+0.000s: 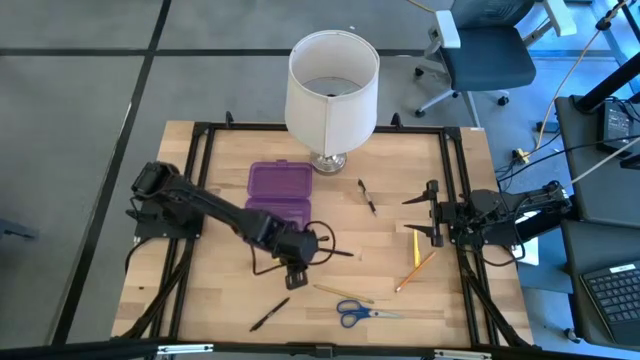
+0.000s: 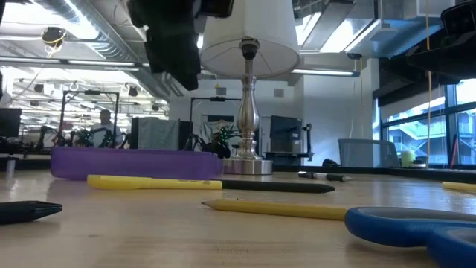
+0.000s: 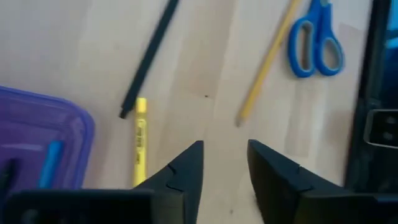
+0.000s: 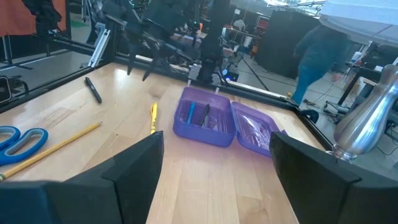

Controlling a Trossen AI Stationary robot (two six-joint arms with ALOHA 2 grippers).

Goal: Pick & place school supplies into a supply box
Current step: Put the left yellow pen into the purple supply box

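From above: purple box lying open on the surface, just beside the lamp; left hand reaching out in front of the box, right hand parked at the right edge, fingers spread and empty. Still loose on the wood: scissors, a yellow pencil beside them, a black pen near the front, another black pen by the lamp, a yellow pen and an orange-yellow pencil near the right hand. From table height: box a low purple slab behind a yellow pen and a dark pen; blue scissor handle close at the front. Past the left fingers: hand open, nothing between the tips, hovering over bare wood just beside the yellow pen, box corner showing a blue item inside. Past the right fingers: wide apart, box tray holding a blue item plus something dark. Judged barely begun — a couple of items in, most of the supplies left out.
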